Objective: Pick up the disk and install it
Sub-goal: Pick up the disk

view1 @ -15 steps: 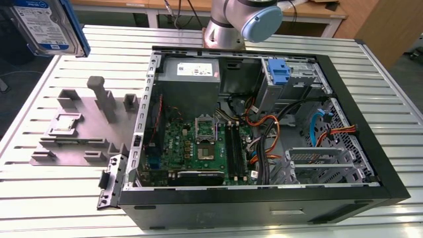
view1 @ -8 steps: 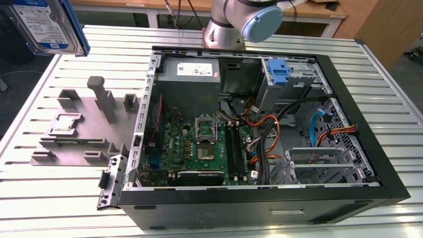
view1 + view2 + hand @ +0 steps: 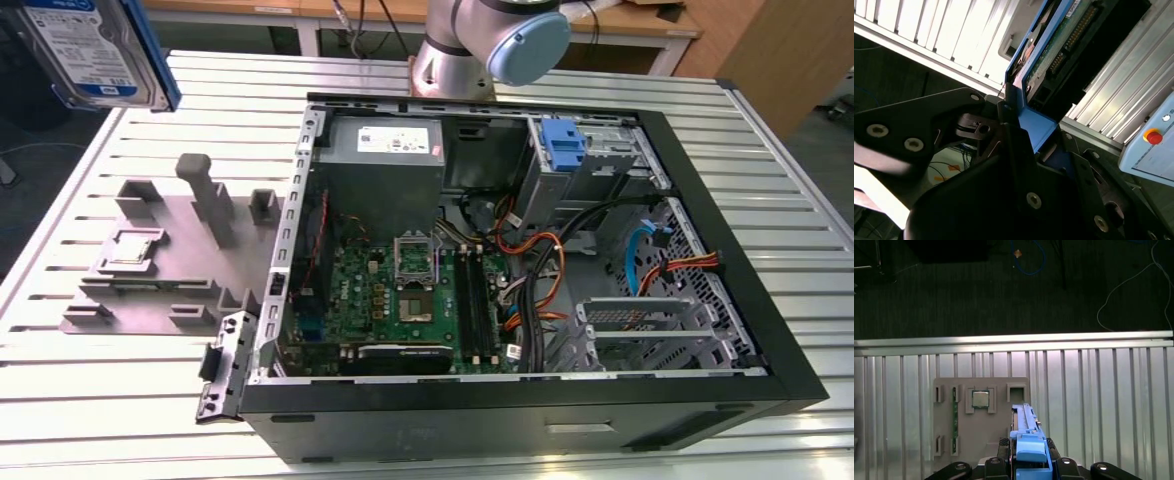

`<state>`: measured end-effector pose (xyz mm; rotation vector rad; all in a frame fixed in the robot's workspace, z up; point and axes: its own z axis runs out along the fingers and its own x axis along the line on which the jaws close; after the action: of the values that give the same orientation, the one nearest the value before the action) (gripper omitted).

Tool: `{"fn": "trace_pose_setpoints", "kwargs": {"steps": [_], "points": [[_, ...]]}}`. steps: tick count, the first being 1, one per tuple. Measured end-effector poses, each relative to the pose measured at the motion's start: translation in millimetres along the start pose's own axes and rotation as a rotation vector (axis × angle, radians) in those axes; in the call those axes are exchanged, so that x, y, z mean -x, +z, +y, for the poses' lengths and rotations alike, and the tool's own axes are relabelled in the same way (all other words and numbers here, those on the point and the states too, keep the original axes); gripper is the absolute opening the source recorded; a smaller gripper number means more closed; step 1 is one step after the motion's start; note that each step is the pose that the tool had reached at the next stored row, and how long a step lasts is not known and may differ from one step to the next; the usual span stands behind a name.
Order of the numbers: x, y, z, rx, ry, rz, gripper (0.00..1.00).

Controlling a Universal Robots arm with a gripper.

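Fingers: I see the black fingers clamped on the blue rail at one end of the disk. In the first wrist view they sit on either side of that rail.
Disk: I have it lifted clear of the worktop, at the exterior view's upper left. Its blue-and-white label faces that camera.
Disk, wrist views: the second wrist view shows me its green circuit-board side. The first wrist view shows it edge-on, blue rail uppermost.
Disk vs case: the disk is well apart from the computer case, off toward the exterior view's left.
Computer case: it lies on its side on the worktop with the side panel off, so the green motherboard is in plain sight.
Drive bay: 1 blue latch stands upright at the far side of the case, with no drive in it.
Power supply: a grey box with a white sticker sits in the far corner of the case.
Fixture plate: a grey plate lies just beside the case on the exterior view's left. The first wrist view shows 1 square chip seated in a pocket of it.
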<state>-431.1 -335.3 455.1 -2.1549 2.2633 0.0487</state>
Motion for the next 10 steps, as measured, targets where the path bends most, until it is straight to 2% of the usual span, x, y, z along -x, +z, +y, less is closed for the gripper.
{"fn": "trace_pose_setpoints", "kwargs": {"steps": [10], "points": [[0.1, -2.4, 0.0, 0.0001, 0.000, 0.0000, 0.37]]}}
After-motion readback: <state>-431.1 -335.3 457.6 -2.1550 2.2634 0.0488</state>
